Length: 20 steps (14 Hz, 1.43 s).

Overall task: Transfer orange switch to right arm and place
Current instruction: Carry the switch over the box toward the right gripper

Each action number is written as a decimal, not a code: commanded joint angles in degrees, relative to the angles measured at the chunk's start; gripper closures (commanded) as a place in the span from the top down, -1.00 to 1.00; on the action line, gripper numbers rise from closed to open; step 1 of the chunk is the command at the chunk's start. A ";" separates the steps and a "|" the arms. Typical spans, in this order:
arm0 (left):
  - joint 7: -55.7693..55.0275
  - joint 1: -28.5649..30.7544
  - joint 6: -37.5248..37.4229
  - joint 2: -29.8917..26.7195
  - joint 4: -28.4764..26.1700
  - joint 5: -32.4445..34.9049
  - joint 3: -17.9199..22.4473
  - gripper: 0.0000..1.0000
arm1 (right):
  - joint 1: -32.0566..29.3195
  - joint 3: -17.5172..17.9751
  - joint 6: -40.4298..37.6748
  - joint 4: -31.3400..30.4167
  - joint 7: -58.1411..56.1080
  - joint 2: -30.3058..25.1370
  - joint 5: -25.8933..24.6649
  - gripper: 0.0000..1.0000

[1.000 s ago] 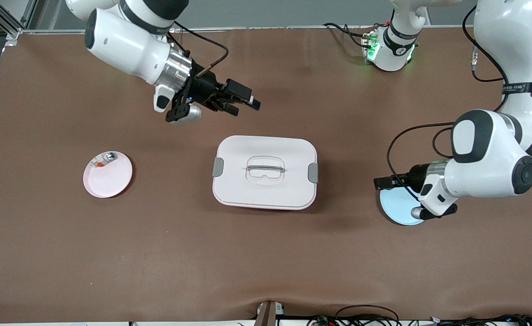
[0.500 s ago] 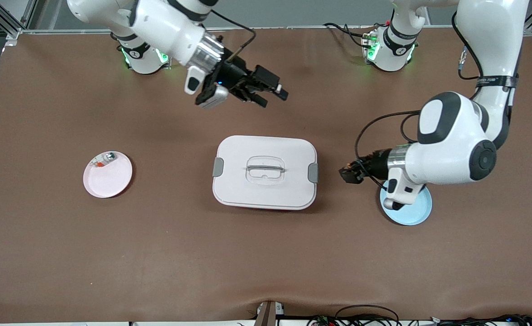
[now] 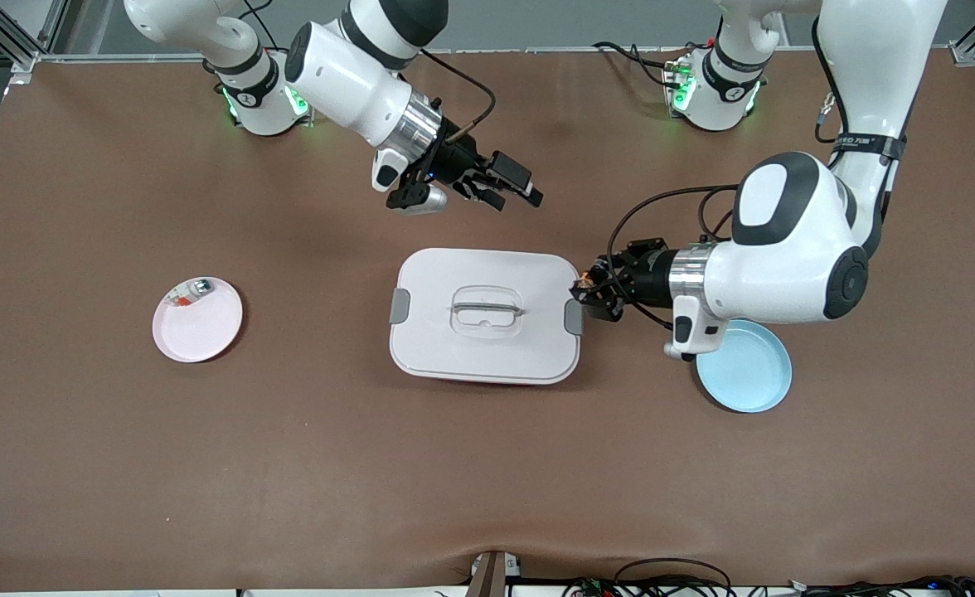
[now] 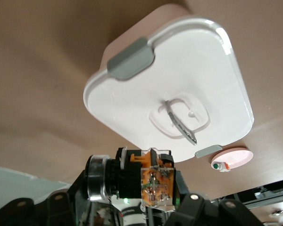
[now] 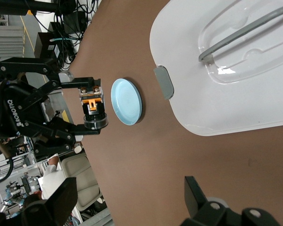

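Note:
The orange switch, a tiny black part with an orange section, is up in the air beside the grey latch at the white box's end toward the left arm. My left gripper is shut on it. In the left wrist view the orange switch sits clamped in the left gripper, with the box lid below. My right gripper hangs open and empty over bare table beside the box, on the side away from the front camera. In the right wrist view the right gripper is wide open, and the switch shows held farther off.
A closed white box with a clear handle stands mid-table. A light blue plate lies toward the left arm's end. A pink plate holding a small silver-white-and-red piece lies toward the right arm's end.
The left gripper has carried the switch from over the blue plate to the box's end. The right gripper has swung along the table toward the left arm's end, staying open.

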 commanded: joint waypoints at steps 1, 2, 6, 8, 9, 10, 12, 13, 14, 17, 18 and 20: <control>-7.76 -0.10 -0.85 -0.43 0.29 -0.88 -1.84 -1.00 | 0.05 -0.06 -0.28 3.59 1.77 2.71 1.20 1.00; -9.70 -0.18 -0.85 -0.43 0.29 -0.97 -2.02 -1.00 | 0.13 -0.06 -0.28 4.64 2.73 3.59 1.20 1.00; -17.88 -2.46 -0.49 -0.26 0.37 -0.71 -2.72 -1.00 | -0.30 -0.15 -0.28 7.28 3.17 6.23 1.12 1.00; -20.34 -2.73 -0.32 -0.17 0.29 -0.71 -2.72 -1.00 | -0.39 -0.15 -0.37 9.48 3.52 7.81 1.12 1.00; -21.40 -2.99 -0.32 -0.17 0.37 -0.71 -2.81 -1.00 | -0.31 -0.15 -0.37 10.01 3.70 8.52 1.12 1.00; -22.63 -3.78 -0.32 -0.17 0.37 -0.71 -2.81 -1.00 | -0.30 -0.24 -0.37 10.10 3.62 8.96 1.12 1.00; -24.48 -4.14 -0.32 -0.17 0.73 -0.53 -2.81 -1.00 | -0.92 -0.41 -0.45 10.10 3.44 9.14 0.94 1.00; -25.01 -4.14 -0.32 -0.17 0.73 -0.53 -2.81 -1.00 | -1.44 -0.41 -0.46 10.10 3.44 9.23 0.85 1.00; -25.36 -4.14 -0.32 -0.17 0.90 -0.53 -2.81 -1.00 | -1.45 -0.41 -0.46 10.10 3.44 9.66 0.77 1.00; -25.63 -4.31 -0.32 -0.17 0.99 -0.53 -2.81 -1.00 | -0.83 -0.41 -0.46 10.80 3.53 10.72 0.76 1.00; -25.63 -4.40 -0.32 -0.17 0.99 -0.53 -2.81 -1.00 | -1.01 -0.41 -0.46 11.33 3.53 11.07 0.76 1.00; -25.72 -4.75 -0.32 -0.17 1.08 -0.53 -2.81 -1.00 | -0.92 -0.33 -0.46 12.12 3.61 11.86 0.76 1.00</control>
